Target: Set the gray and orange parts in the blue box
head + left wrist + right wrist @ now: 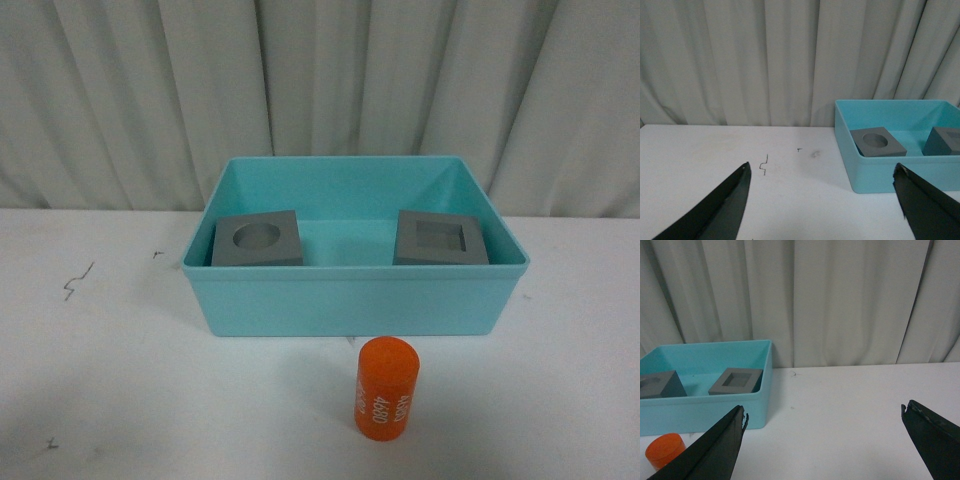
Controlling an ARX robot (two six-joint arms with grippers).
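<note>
Fingers [720,215] spread, both arms; orange cyl [385,388] reads "4680", near blue box [350,300].

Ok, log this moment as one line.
round-recess gray block, square-recess gray block: in blue box | orange cylinder: upright on table, outside box | left gripper: open | right gripper: open

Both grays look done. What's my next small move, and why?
Probably swing the open right gripper toward the orange cylinder: it stands upright on the table outside the blue box, while both gray blocks sit inside.
</note>
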